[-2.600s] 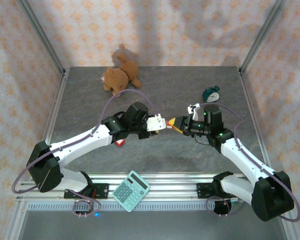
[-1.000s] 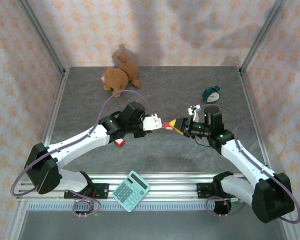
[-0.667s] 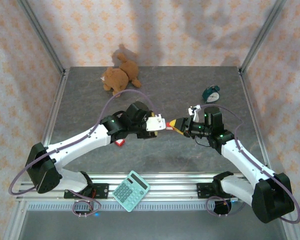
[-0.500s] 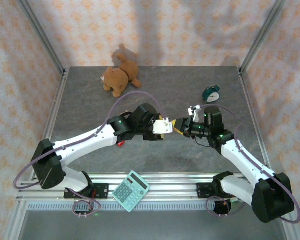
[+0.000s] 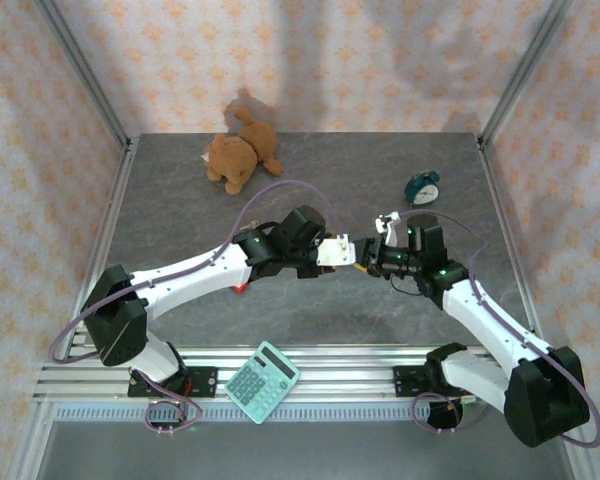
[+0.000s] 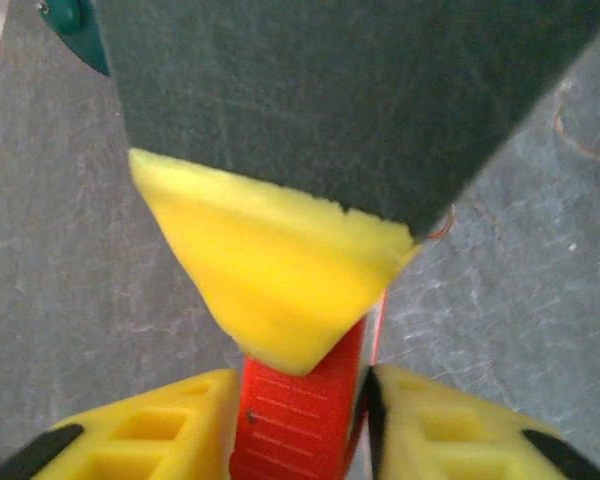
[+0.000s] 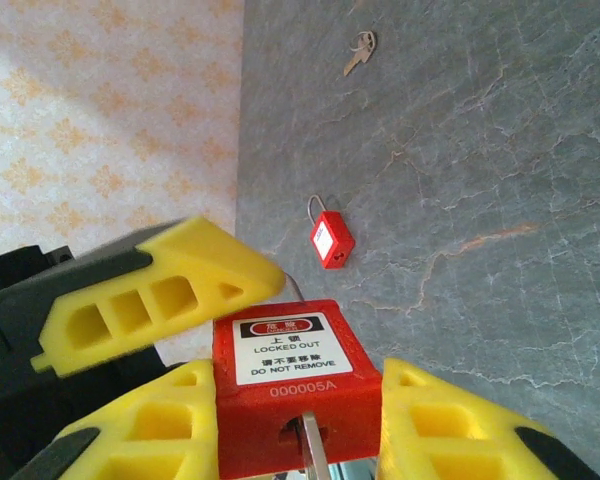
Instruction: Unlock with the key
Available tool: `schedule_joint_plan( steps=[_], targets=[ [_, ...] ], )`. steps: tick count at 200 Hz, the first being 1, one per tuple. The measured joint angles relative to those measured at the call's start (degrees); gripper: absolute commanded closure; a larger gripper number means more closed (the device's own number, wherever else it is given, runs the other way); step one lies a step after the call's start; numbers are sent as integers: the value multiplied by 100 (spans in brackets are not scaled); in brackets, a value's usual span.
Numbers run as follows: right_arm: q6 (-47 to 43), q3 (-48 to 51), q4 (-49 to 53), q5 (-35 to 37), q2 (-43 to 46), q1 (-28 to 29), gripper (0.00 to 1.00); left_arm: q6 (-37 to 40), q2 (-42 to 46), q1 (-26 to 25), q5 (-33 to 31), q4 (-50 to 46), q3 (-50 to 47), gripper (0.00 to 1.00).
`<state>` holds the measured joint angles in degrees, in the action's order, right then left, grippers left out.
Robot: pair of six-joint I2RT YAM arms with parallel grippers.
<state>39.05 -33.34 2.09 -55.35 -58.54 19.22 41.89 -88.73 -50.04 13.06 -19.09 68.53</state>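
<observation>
A red padlock with a "LOCKED OUT" label is clamped between the yellow fingers of my right gripper, which is shut on it. A metal key sticks in its keyhole at the near end. My left gripper has come in from the opposite side. The padlock's ribbed red body fills the gap between its two fingers. One left finger lies against the padlock's shackle end. In the top view both grippers meet nose to nose above mid-table.
A second, smaller red padlock lies on the grey table, with a loose bunch of keys farther off. A teddy bear sits at the back, a green alarm clock at back right, and a calculator on the front rail.
My left arm has reached right until its gripper meets the right one, and its fingers have closed in on the padlock. The right arm has held still.
</observation>
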Motion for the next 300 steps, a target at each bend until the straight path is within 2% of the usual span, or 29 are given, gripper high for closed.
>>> schedule_joint_plan(
  steps=[22,60,77,97,140,173,210,258,300],
  targets=[
    [-76,0,4,28,22,0,71,-11,0,-17,0,2,0,78],
    [-9,0,0,120,37,2,39,-48,2,-24,-101,162,-68,81],
    [55,2,96,326,146,13,32,-48,2,-24,-295,369,-190,81],
    [234,22,315,855,411,11,28,-57,11,-26,-566,651,-350,82],
    [1104,372,293,1768,1084,13,26,181,17,-352,-1683,1790,-1115,84],
    [1766,551,136,2203,1110,81,25,953,-105,-874,-2830,3213,-1685,85],
    [2216,638,-129,2422,964,278,26,1895,-660,-1152,-3775,4916,-1923,86],
    [2535,723,-428,2535,925,450,29,2920,-1436,-1287,-4489,6439,-1941,88],
    [2717,890,-695,2693,918,446,42,3593,-1829,-1370,-4861,7493,-1943,88]
  ],
)
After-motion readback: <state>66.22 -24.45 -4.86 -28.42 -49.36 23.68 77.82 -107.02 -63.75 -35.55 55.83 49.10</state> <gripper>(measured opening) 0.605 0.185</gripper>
